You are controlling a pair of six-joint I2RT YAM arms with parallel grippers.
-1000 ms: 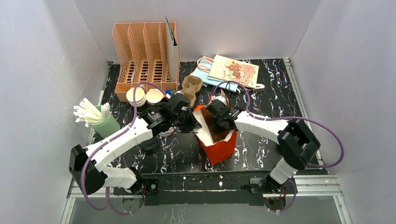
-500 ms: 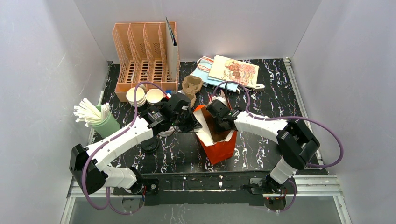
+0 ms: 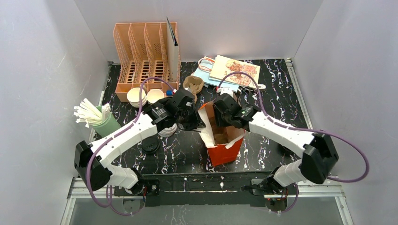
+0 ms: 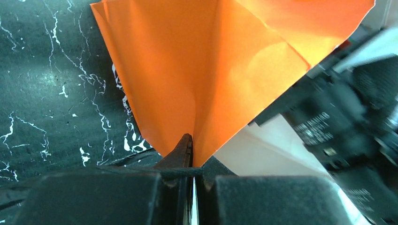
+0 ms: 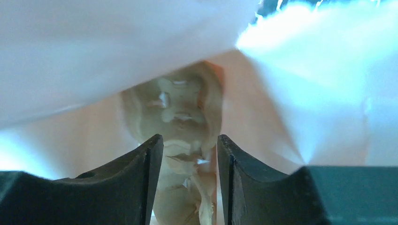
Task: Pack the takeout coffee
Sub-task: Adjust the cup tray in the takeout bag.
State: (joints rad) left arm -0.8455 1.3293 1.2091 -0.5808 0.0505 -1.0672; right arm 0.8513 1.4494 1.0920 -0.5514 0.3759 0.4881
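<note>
An orange paper bag [image 3: 224, 146] stands open mid-table, white inside. My left gripper [image 3: 196, 123] is shut on its left rim; in the left wrist view the orange paper [image 4: 202, 70] runs down into the closed fingertips [image 4: 187, 143]. My right gripper [image 3: 225, 120] hangs over the bag's mouth, pointing in. Its fingers stand apart, and between them a beige pulp cup carrier [image 5: 180, 108] lies deep in the bag, not pinched. A tan takeout coffee cup [image 3: 155, 96], white inside, stands beside a similar stack [image 3: 136, 96] in front of the organizer.
A peach desk organizer [image 3: 145, 56] stands at the back left. Another pulp carrier [image 3: 193, 86] sits behind the bag, and printed paper bags [image 3: 234, 70] lie at the back. A green cup of white sticks [image 3: 101, 121] is far left. A black disc [image 3: 150, 146] lies near the left arm.
My right gripper has opened and drawn back a little over the bag's mouth, and its elbow has swung right. The bag shifted slightly right. The left gripper keeps its pinch.
</note>
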